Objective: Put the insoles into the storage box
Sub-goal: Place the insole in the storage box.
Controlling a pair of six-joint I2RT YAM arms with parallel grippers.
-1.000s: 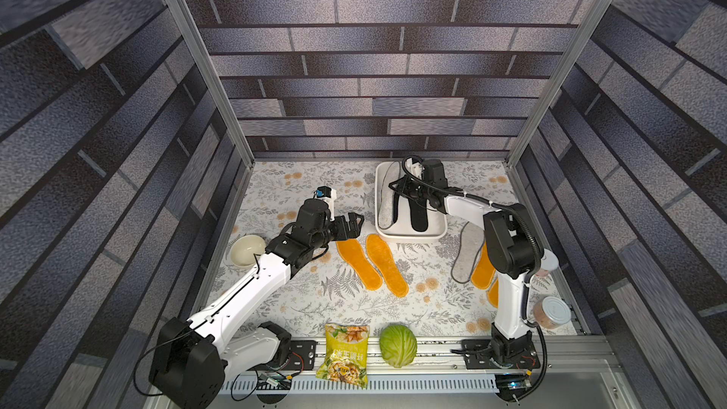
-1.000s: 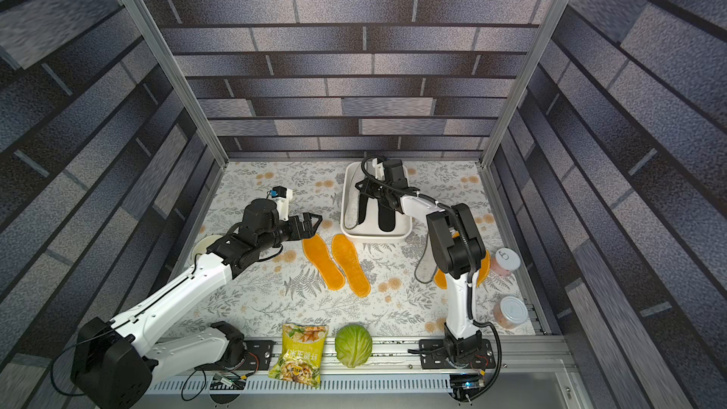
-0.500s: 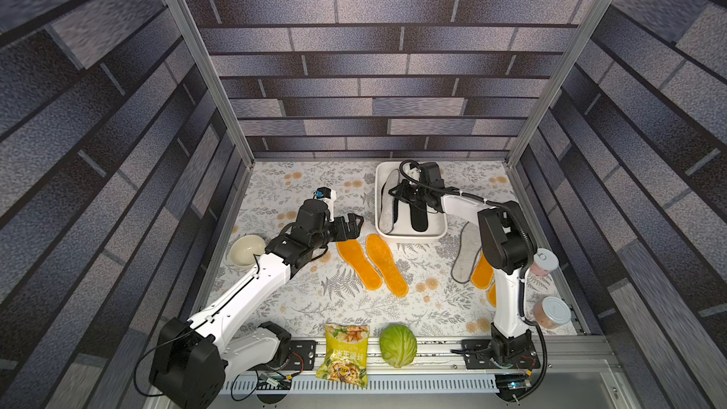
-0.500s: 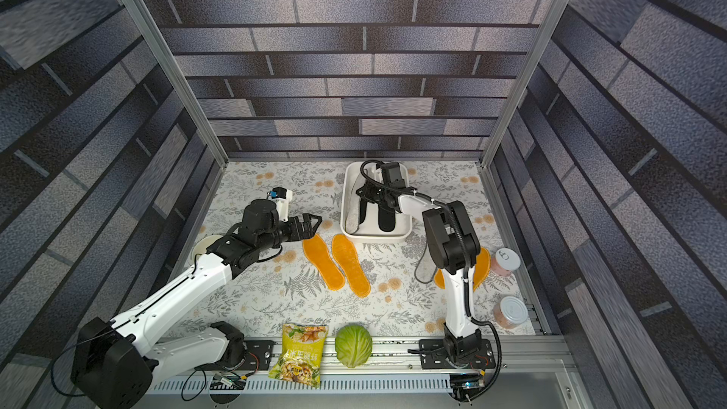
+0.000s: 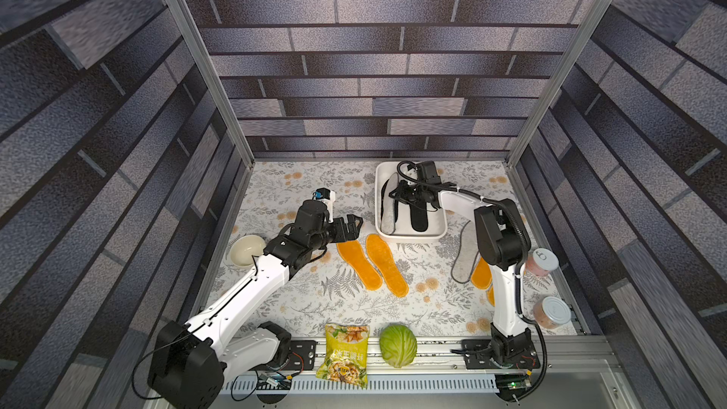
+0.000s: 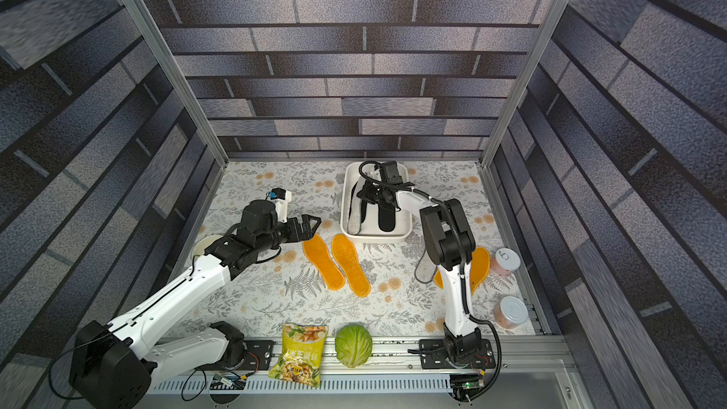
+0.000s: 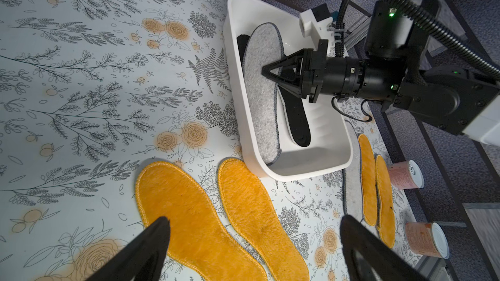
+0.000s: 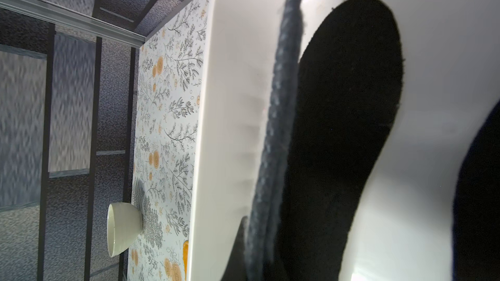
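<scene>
- Far left: bowl upright at the table edge.
- Next, left gripper: fingers spread wide, empty, hovering just beside the far ends of the orange pair.
- Centre: orange pair flat on table, side by side, just in front of the box.
- Box holds two black insoles, with a grey insole held above the left one.
- Inside it, right gripper: fingers closed together, gripping the grey insole.
- Right of box: second grey insole and more orange insoles on table, partly behind right arm.

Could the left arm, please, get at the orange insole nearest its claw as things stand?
Probably yes: the open left claw hovers close by that orange insole, with nothing between them.
</scene>
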